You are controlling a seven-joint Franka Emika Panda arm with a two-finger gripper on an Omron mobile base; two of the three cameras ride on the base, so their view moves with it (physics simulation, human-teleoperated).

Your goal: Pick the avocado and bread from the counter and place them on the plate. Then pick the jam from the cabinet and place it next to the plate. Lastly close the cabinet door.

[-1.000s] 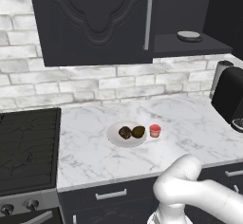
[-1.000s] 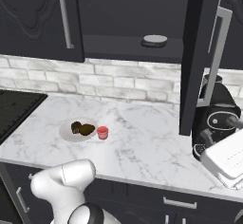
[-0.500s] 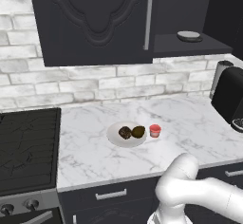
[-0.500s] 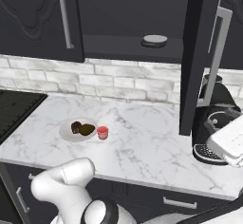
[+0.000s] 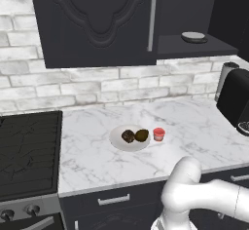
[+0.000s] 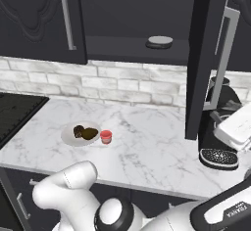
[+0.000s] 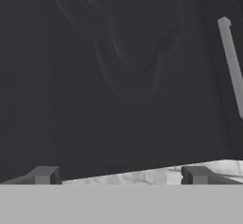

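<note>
The white plate [image 5: 116, 141] [image 6: 68, 137] lies mid-counter [image 5: 194, 126] and carries the dark brown bread [image 5: 128, 136] [image 6: 78, 130] and the olive avocado [image 5: 141, 135] [image 6: 89, 134] side by side. Just right of the plate stands the red jam [image 5: 158, 134] [image 6: 106, 136]. The cabinet's left door [image 5: 97, 19] is shut, while its right door [image 6: 202, 54] swings out open. My white hand [image 6: 234, 126] hovers at the far right, beyond that open door. In the hand view the gripper [image 7: 121, 175] is open and holds nothing, facing a dark moulded door panel [image 7: 118, 66] with a silver handle [image 7: 232, 66].
A grey flat disc [image 5: 193, 36] [image 6: 160, 41] sits on the open cabinet shelf. A black coffee machine [image 5: 236, 97] [image 6: 220, 103] stands on the counter's right end, close to my hand. A dark stove [image 5: 26, 151] borders the counter on the left.
In the right base view my hand has risen beside the coffee machine. The plate, bread, avocado and jam have not moved.
</note>
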